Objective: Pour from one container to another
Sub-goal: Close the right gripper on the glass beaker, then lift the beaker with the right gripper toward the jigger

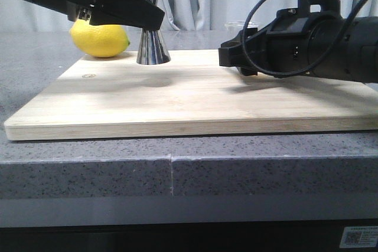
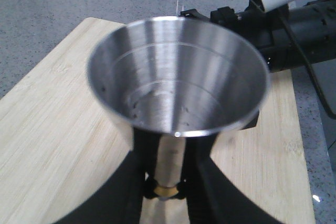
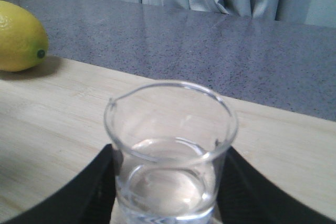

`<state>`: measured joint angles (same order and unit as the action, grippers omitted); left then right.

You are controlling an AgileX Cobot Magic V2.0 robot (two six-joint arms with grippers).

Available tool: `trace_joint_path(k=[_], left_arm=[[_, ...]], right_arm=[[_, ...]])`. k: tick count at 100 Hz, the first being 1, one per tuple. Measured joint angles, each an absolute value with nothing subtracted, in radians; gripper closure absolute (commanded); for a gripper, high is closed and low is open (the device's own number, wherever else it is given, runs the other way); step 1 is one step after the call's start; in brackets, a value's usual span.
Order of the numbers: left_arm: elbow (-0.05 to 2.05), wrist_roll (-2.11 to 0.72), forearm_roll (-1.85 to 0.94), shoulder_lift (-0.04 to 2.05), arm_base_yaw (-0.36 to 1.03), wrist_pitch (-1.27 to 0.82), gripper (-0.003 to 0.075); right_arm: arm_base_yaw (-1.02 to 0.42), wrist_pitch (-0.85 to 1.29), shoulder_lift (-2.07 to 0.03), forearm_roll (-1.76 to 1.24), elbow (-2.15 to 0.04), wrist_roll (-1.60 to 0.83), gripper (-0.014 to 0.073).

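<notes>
On the counter (image 1: 88,169), a speckled grey stone slab, lies one pale bamboo board (image 1: 189,101), flat and rectangular, its front edge close to the counter's front edge. Toward the board's right edge, the right hand (image 3: 168,192) grasps one beaker (image 3: 170,150): a clear glass cylinder with a pouring lip, standing upright between the black fingers (image 3: 79,192), which press on both of its sides low down. A little clear liquid sits in its bottom. In the front view the hand hides the beaker almost wholly. Farther back, near the board's far edge and left of the middle, hangs one jigger (image 1: 153,48), a shiny steel hourglass, its lower cone held clear of the wood. The left hand (image 2: 167,187) is clenched on its narrow waist, at the thin gold band, and the wide upper cup opens above the fingers (image 2: 126,187). Just beside the jigger, at the board's far left corner, sits one lemon (image 1: 99,38), yellow and dimpled.
</notes>
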<state>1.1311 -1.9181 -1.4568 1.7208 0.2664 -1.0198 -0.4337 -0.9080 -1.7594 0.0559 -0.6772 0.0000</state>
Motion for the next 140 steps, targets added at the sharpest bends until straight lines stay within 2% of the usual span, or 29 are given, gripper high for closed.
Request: trace_joint_path(k=[71, 140], left_arm=[[1.131, -1.918, -1.457, 1.721, 0.266, -1.020, 0.0689], [1.131, -1.918, -1.457, 1.721, 0.266, -1.021, 0.0689]], right_arm=[[-0.434, -0.924, -1.753, 0.061, -0.677, 0.000, 0.0377], [-0.434, -0.694, -1.494, 0.104, -0.677, -0.026, 0.0377]])
